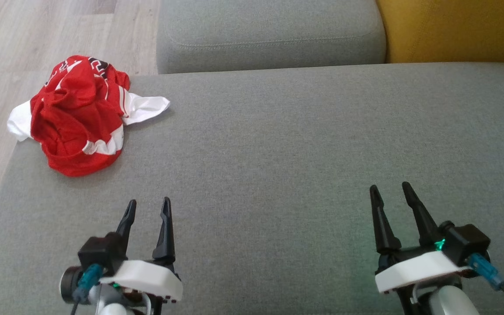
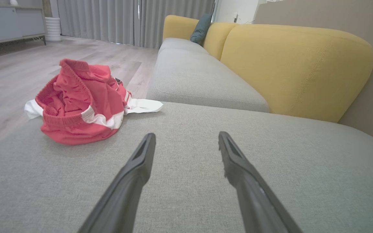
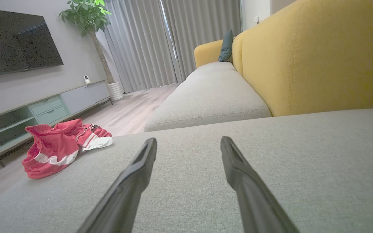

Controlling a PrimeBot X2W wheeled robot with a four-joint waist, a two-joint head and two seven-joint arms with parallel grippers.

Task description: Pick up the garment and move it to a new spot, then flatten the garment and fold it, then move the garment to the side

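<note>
Left claw [image 1: 148,202], right claw [image 1: 390,187] — mine, both agape, empty; crumpled red-and-white fabric garment [image 1: 79,116] lies ahead-left, with right wrist view adding a black flat television [image 3: 15,42].

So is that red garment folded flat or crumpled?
Crumpled: the red garment lies in a bunched heap on the grey cushion, white parts sticking out.

No text, number or brand can be read. The crumpled red and white garment [image 1: 77,118], lying at the left corner of the grey cushion [image 1: 278,153], bears black and white markings [image 1: 99,65] on its upper fold. These may be part of a letter or numeral, but they are creased into the cloth and illegible. In both wrist views they show as a small dark patch.
</note>
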